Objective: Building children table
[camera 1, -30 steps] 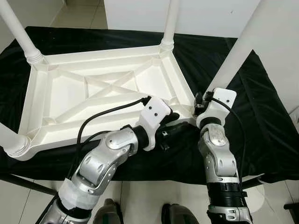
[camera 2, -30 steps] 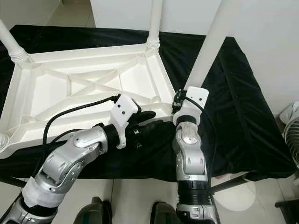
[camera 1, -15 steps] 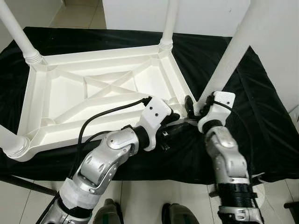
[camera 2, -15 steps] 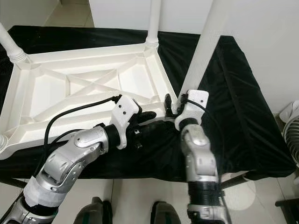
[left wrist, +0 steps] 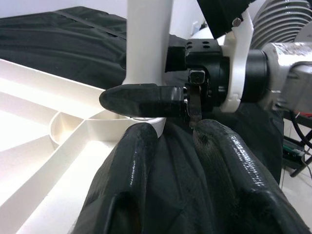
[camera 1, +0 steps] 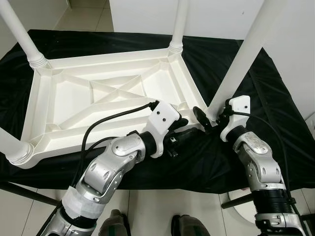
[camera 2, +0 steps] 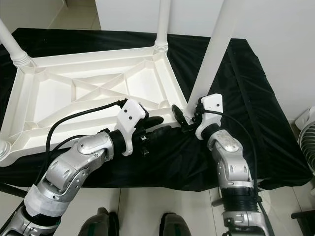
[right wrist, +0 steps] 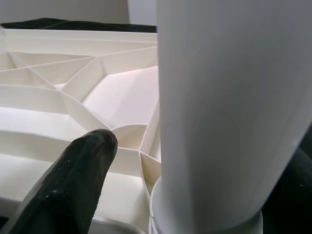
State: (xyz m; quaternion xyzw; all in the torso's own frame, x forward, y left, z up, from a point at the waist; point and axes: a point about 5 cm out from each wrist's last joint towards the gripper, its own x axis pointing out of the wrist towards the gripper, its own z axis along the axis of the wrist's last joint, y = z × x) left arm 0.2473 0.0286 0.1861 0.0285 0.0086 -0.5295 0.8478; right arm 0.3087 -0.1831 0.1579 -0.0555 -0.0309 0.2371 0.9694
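At the upturned table's (camera 1: pixel 98 93) corner, right gripper (camera 1: pixel 206 119) is open around a leg (camera 1: pixel 243 54)

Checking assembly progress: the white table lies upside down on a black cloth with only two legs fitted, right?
Not two. The left eye view shows four legs standing up from the upside-down white table on the black cloth; the right gripper is at the near-right leg.

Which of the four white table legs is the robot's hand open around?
The white plastic leg at the near right corner of the upside-down white table. The right gripper is at its base; the other three legs stand with no gripper on them.
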